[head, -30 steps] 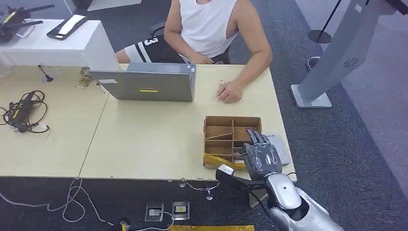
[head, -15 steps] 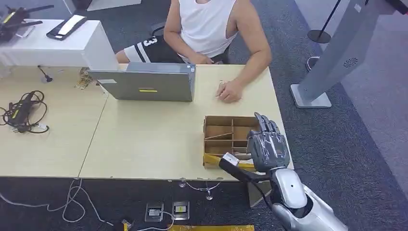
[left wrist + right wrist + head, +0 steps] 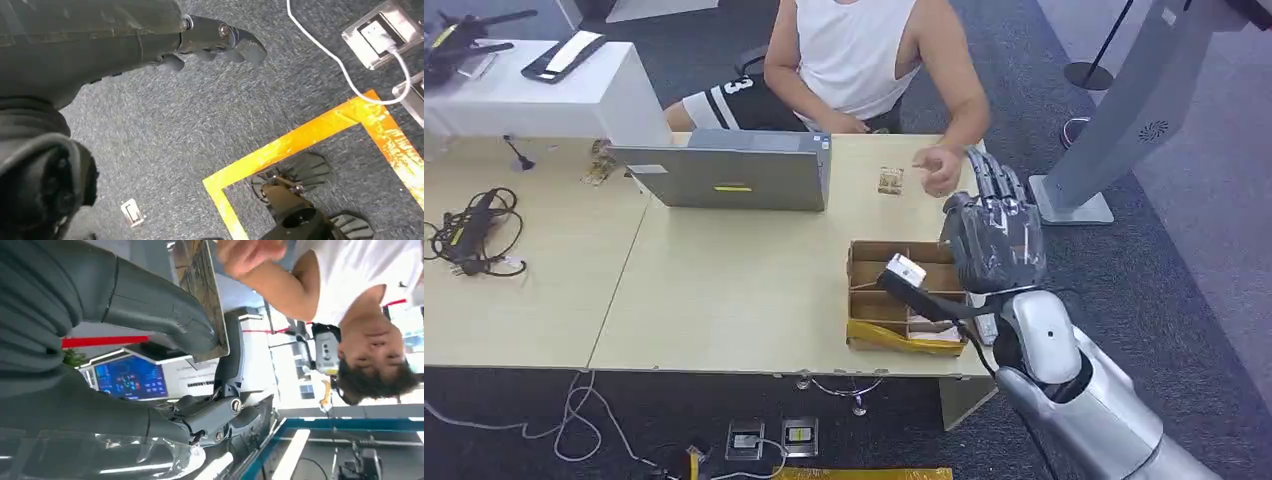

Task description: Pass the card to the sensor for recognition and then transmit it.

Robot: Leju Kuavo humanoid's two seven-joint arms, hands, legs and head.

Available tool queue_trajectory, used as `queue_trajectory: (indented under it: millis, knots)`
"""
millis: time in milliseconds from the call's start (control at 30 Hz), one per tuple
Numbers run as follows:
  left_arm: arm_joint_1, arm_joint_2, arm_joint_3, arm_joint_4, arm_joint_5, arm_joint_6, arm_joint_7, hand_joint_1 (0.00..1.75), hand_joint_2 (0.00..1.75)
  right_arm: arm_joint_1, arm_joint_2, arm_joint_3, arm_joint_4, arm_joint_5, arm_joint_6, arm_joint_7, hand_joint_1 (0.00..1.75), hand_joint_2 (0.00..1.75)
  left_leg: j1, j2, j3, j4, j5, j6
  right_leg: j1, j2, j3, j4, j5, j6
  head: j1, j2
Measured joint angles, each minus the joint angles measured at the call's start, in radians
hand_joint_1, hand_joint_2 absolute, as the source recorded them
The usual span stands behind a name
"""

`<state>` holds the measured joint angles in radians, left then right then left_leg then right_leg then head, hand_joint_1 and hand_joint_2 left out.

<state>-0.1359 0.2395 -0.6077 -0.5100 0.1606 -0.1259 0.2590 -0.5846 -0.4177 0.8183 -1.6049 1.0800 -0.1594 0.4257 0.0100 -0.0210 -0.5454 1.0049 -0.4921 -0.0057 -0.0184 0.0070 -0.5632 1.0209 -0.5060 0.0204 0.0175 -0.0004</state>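
Grey ribbed right hand (image 3: 991, 243) pinching flat card (image 3: 200, 295), compartmented cardboard box (image 3: 874, 300)

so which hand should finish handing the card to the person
Right. The right hand is raised over the table, holding the card pinched against its thumb, close to the person's hand. The left hand hangs down over the carpet, holding nothing.
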Motion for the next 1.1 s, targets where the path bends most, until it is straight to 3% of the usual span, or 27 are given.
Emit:
queue_trajectory:
  millis: [233, 567, 867, 900, 933, 1100]
  knots:
    - [-0.035, -0.022, -0.019, 0.019, -0.060, 0.000, 0.014, 0.00, 0.00, -0.101, 0.070, 0.029, 0.090, -0.027, 0.068, -0.059, 1.75, 1.75, 0.000, -0.001, -0.001, 0.000, 0.001, -0.001, 0.000, 0.000, 0.000, 0.000, 0.000, 0.000, 0.000, 0.000]
    - [-0.058, -0.037, -0.027, 0.027, -0.102, 0.000, 0.039, 0.00, 0.00, -0.192, 0.159, 0.074, 0.248, -0.050, 0.073, -0.068, 1.75, 1.75, 0.000, -0.002, -0.002, 0.000, 0.001, -0.001, 0.000, 0.000, -0.001, 0.000, 0.000, 0.000, 0.000, 0.000]
    - [-0.087, -0.071, -0.042, 0.030, -0.210, 0.000, 0.111, 0.00, 0.00, -0.286, 0.327, 0.098, 0.533, -0.010, 0.035, -0.043, 1.71, 1.75, 0.001, -0.001, -0.001, 0.000, 0.002, -0.001, 0.001, 0.000, -0.001, 0.001, 0.000, 0.000, 0.000, 0.000]
    - [-0.089, -0.074, -0.042, 0.030, -0.221, 0.000, 0.118, 0.00, 0.00, -0.291, 0.346, 0.100, 0.565, -0.005, 0.029, -0.043, 0.10, 1.75, 0.001, -0.001, -0.001, 0.000, 0.002, -0.001, 0.001, 0.000, -0.001, 0.001, 0.000, 0.000, 0.000, 0.000]
    - [-0.092, -0.077, -0.042, 0.030, -0.229, 0.000, 0.120, 0.00, 0.00, -0.296, 0.362, 0.100, 0.600, 0.000, 0.023, -0.045, 0.00, 1.75, 0.001, -0.001, -0.001, 0.000, 0.002, -0.001, 0.001, 0.000, -0.001, 0.001, 0.000, 0.000, 0.000, 0.000]
    - [-0.097, -0.085, -0.036, 0.034, -0.263, 0.000, 0.121, 0.00, 0.00, -0.300, 0.400, 0.100, 0.699, 0.019, 0.006, -0.048, 0.00, 1.75, 0.001, -0.001, -0.001, 0.000, 0.002, -0.001, 0.001, 0.000, -0.001, 0.001, 0.000, 0.000, 0.000, 0.000]
